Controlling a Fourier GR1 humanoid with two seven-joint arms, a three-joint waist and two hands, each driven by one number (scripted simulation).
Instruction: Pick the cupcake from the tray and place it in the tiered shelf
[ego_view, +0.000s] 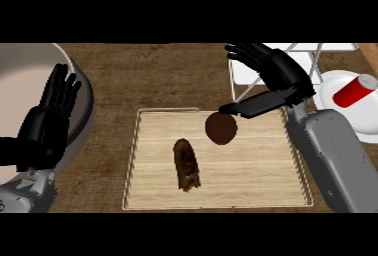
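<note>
Cupcake (221, 128) sits on our wooden tray (244, 190), near its far edge, beside a long brown pastry (186, 165). Our right hand (269, 67) hangs over the white tiered shelf (244, 75), fingers spread, holding nothing, thumb just beside the cupcake. Our left hand (48, 117) rests open at the left.

You see a dark brown cupcake (221, 128) near the far edge of a pale wooden tray (155, 192), white tiered shelf (240, 76) just beyond.
</note>
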